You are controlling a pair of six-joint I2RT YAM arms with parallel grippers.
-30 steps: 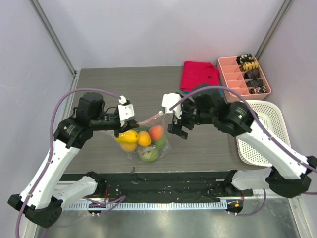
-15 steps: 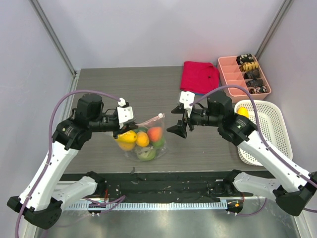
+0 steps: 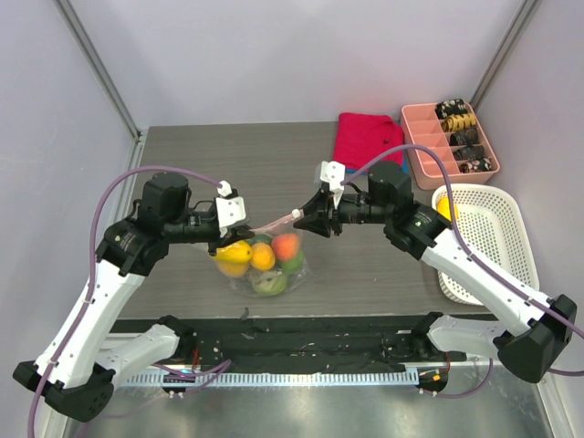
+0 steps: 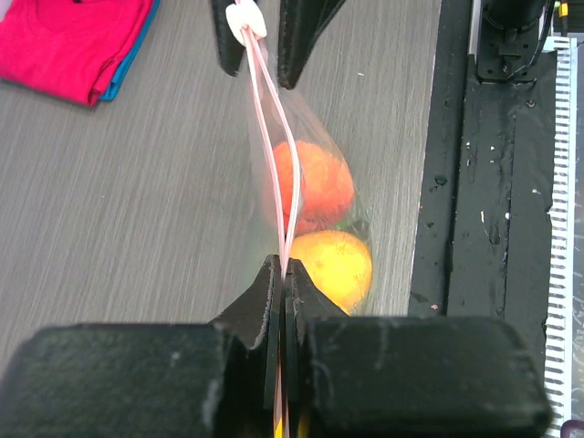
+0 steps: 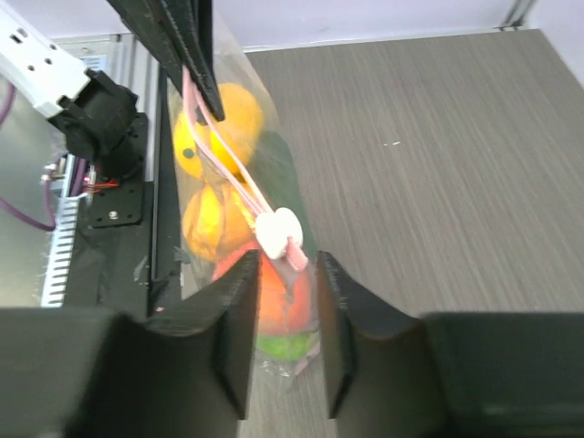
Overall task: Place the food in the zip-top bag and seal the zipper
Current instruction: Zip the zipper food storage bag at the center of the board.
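- My left tool (image 4: 285,274) is clamped flat on the left end of the zipper (image 3: 274,222), with no gap between its jaws.
- My right tool (image 5: 285,265) stands narrow. Its jaws straddle the zipper's right end, where the white slider (image 5: 277,232) sits, and I see no firm pinch yet.
- The zip-top bag (image 3: 297,274) hangs below that strip over the near middle of the desk (image 3: 228,164), with the food (image 3: 265,255) already inside.
- The zipper's long axis runs left to right, from one tool straight to the other and pulled fairly taut. Its two lips bow apart midway, so I judge the seal unfinished.
- The slider end is nearest my right arm, so the sealing travel should run leftward along the strip.
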